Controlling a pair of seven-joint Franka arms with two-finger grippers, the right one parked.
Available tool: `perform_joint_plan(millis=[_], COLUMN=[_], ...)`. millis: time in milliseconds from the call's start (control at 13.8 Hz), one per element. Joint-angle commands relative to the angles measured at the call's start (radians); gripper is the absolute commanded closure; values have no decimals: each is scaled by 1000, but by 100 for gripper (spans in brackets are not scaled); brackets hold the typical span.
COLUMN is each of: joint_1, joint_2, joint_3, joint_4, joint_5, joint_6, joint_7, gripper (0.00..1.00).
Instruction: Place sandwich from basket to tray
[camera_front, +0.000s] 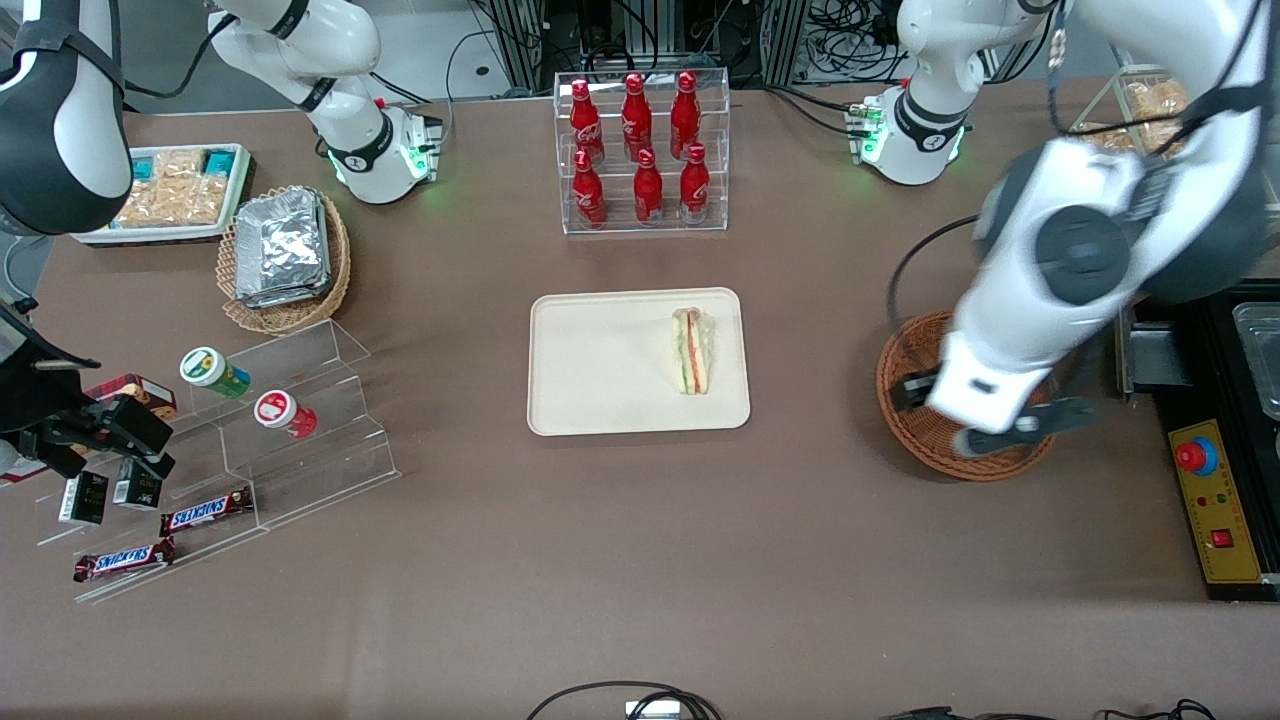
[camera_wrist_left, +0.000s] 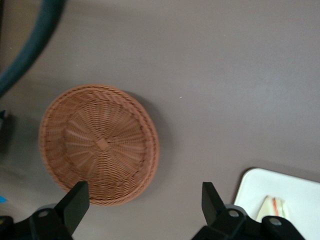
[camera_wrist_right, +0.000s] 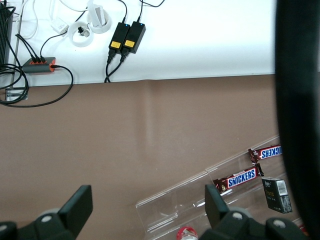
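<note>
**Sandwich on tray, gripper above wicker basket**

On the cream tray (camera_front: 600, 360) I saw the wrapped sandwich (camera_front: 691, 350) standing on its edge, near the edge closest to the working arm. The reddish-brown basket (camera_wrist_left: 100, 145) sat on the brown counter (camera_front: 640, 540) toward the working arm's end, well apart from the tray, with nothing in it. The left gripper (camera_wrist_left: 145, 207) hung above the basket, its jaws spread wide apart and holding nothing.

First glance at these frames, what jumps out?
The sandwich stands on the cream tray mid-table, in front of the rack of red bottles. Toward the working arm's end, the open gripper hangs over the empty reddish-brown basket, holding nothing.
</note>
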Motion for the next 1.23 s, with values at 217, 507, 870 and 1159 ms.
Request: perform_joint_plan(millis=[217, 507, 870, 1159], joint_1=[-15, -22, -54, -55], joint_2=[-202, -274, -344, -342], joint_3=[256, 319, 320, 320], joint_4=[-45, -46, -92, -92], joint_5=[-158, -181, -181, -184], joint_6=[-146, -215, -220, -220], joint_7=[456, 704, 706, 708], gripper=[1, 1, 1, 1])
